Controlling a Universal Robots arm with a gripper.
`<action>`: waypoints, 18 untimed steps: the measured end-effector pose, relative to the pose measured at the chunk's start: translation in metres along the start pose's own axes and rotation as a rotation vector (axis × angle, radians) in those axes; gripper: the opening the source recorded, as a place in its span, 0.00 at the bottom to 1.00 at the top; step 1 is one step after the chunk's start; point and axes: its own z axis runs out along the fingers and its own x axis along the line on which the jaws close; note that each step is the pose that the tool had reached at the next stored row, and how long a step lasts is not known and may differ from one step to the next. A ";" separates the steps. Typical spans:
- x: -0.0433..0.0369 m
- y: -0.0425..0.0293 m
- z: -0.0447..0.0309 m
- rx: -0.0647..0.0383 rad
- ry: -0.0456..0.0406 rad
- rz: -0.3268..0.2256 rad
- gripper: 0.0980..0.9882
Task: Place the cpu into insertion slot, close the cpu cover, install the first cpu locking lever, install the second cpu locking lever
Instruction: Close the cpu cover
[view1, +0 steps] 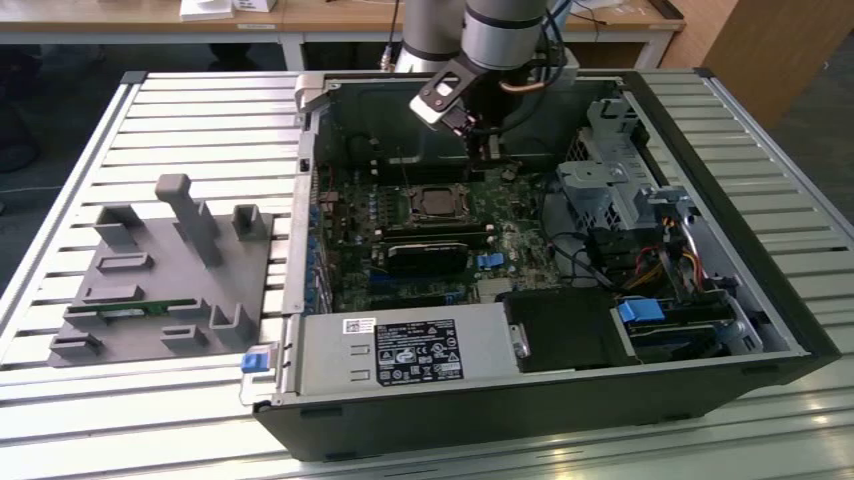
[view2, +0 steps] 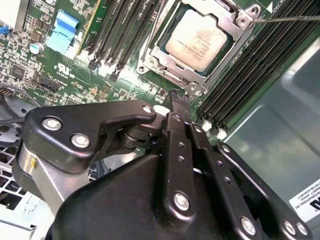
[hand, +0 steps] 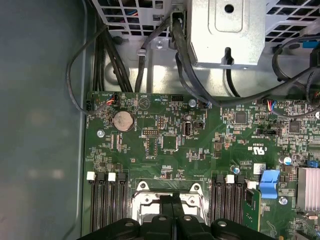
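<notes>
Exterior view:
- Light: bright and even, from overhead.
- Table (view1: 134, 400): pale slats, nearly washed out at the lower left of the frame.
- Case (view1: 787, 330): interior dimmer; its walls shade the board (view1: 354, 250).
- Fixture (view1: 160, 280): short soft shadows at its posts.
- Overall: slightly soft.

Second wrist view:
- Cpu (view2: 197, 39): soft sheen across the metal top.
- Cover (view2: 172, 76): small bright glints.
- Gripper (view2: 178, 99): very dark, with dull highlights on the screws.

First wrist view:
- Cage (hand: 225, 30): glares near white.
- Wall (hand: 40, 125): dim, flat teal, faint smudged reflections.
- Board: evenly lit, fine parts clear.
</notes>
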 end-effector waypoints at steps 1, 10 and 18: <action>0.0000 -0.0002 0.0000 0.000 0.0001 0.000 0.01; 0.0000 -0.0030 0.0004 0.000 0.0001 0.000 0.01; 0.0001 -0.0089 0.0030 0.000 0.0001 0.000 0.01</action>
